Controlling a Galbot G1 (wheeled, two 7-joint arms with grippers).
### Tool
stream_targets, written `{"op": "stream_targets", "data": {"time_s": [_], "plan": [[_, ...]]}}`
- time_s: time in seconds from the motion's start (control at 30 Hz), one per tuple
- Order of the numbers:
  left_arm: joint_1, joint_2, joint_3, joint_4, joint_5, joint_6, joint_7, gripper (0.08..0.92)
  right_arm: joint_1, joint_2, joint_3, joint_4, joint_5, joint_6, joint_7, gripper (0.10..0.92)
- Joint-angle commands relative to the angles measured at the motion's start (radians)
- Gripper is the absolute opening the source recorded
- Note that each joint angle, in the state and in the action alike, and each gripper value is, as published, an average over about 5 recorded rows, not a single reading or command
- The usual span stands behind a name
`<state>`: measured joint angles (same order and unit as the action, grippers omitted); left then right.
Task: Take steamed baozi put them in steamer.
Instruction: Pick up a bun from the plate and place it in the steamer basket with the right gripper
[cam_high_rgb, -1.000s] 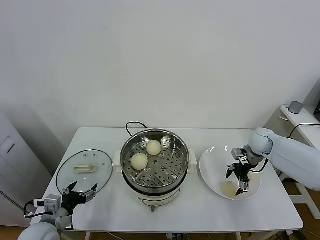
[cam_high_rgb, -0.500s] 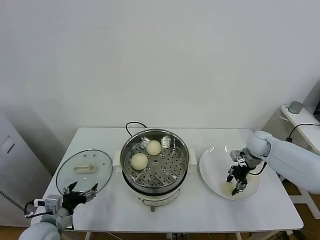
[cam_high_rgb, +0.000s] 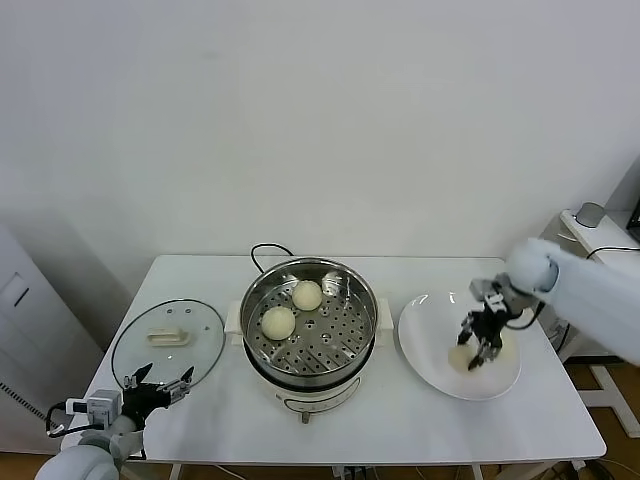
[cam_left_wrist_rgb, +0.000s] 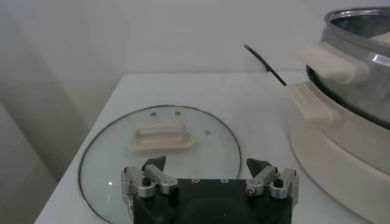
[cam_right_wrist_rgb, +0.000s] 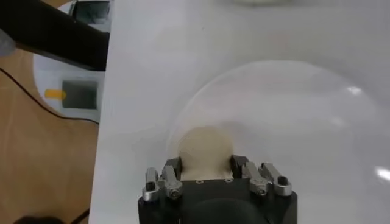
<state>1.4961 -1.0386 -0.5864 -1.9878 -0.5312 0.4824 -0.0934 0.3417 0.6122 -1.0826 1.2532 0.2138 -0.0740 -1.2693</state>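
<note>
One baozi (cam_high_rgb: 460, 357) sits clamped in the right gripper (cam_high_rgb: 474, 352) over the white plate (cam_high_rgb: 430, 345); that arm reaches in from the right, wrist angled down. Two more baozi (cam_high_rgb: 279, 322) lie in the steamer (cam_high_rgb: 310, 330). The left gripper (cam_high_rgb: 160, 388) hovers spread wide beside the glass lid (cam_high_rgb: 168, 342).

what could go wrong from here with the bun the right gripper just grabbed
1. The right gripper is shut on a soft baozi over the white plate; a hard pinch may dent it, a weak one may drop it.
2. The steamer rim stands high, so a low carry could hit it.
3. Two baozi already sit in the tray; the new one could land on them.
</note>
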Motion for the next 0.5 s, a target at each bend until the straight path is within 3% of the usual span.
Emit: {"op": "stream_targets", "data": {"time_s": [0.03,0.5], "plan": [[-0.004,0.008,0.000,-0.002,-0.003,-0.001,0.000,0.823,0.282,0.068,-0.036,0.045,0.100,0.132,0.007,0.509],[-0.002,0.016,0.001,-0.005,-0.006,-0.004,0.001,0.823,0.366,0.355,-0.052,-0.019,0.091,0.458,0.002,0.509]]}}
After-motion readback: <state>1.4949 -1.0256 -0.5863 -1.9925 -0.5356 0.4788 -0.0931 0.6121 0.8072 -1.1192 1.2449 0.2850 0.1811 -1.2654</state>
